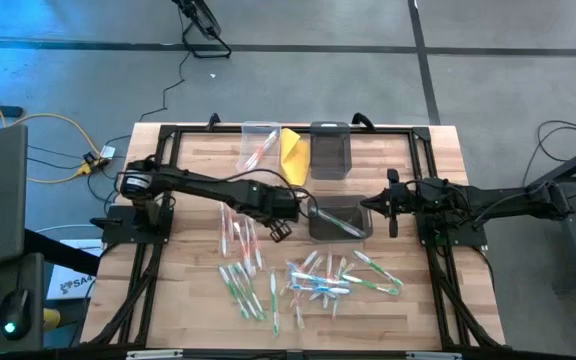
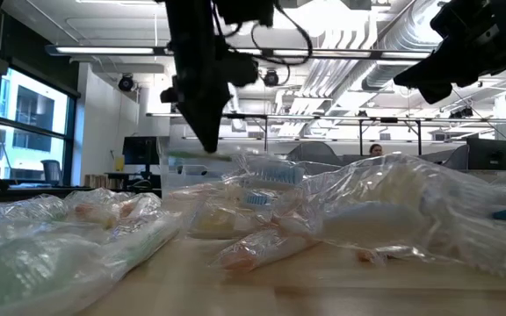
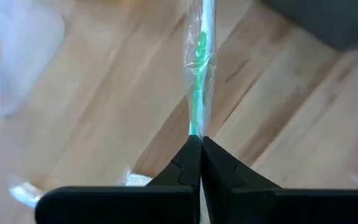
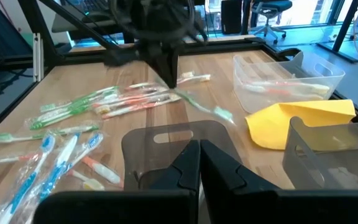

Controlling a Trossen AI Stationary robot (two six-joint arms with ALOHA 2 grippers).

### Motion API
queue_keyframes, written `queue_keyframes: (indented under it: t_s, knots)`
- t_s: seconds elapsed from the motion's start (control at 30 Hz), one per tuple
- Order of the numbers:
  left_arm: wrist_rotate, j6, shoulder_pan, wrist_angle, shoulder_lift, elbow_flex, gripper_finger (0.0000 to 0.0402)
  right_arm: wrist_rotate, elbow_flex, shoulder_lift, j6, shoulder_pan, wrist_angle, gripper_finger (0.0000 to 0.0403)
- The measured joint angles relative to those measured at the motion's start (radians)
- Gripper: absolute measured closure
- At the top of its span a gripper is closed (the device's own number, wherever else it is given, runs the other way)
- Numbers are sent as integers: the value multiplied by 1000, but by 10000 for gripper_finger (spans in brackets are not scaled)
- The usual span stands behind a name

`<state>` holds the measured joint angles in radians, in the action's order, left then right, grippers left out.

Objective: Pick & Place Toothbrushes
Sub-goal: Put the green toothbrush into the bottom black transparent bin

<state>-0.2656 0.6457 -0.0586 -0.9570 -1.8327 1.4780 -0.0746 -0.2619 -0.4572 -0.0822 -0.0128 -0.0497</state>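
You are carrying a green toothbrush (image 3: 197,93), wrapped in clear plastic, with the left gripper (image 1: 286,218) clamped on one end of it. In the left wrist view the two fingers are pressing together on the wrapper, and the brush is sticking straight out ahead of them, off the wooden table (image 1: 423,300). From above, the brush is reaching toward the yellow cloth, its far end still outside the dark bin (image 1: 340,218) in the middle of the table.

The right gripper (image 1: 392,208) is waiting with its fingers together just beside that bin, on its other side.

Most of the other toothbrushes (image 1: 313,280) are lying scattered on the table nearer the front edge, but one is already in the dark bin and some are in the clear bin at the back.

This looks like the placing step. Next you are probably going to need the left gripper centred over the bin opening before parting the fingers, since the long brush could catch on the rim.
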Motion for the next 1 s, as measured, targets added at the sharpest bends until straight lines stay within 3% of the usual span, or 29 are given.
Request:
queue_keyframes:
  t_s: [0.13, 0.27, 0.67, 0.9, 1.0]
  knots:
    - [-10, -111, 9, -16, 59, 0, 400, -1, 0, 0, 0, 0, 0, 399]
    - [-85, -216, 32, -28, 109, 0, 401, -1, 0, 0, -3, 0, 0, 399]
    - [-92, -389, 181, -75, 157, -16, 401, 17, 0, 0, -55, 0, 2, 399]
    - [112, -371, 209, 4, 200, -152, 401, 31, 0, 0, -81, 0, 5, 399]
    - [164, -400, 193, 208, 214, -196, 401, 28, 0, 0, -80, 0, 29, 399]
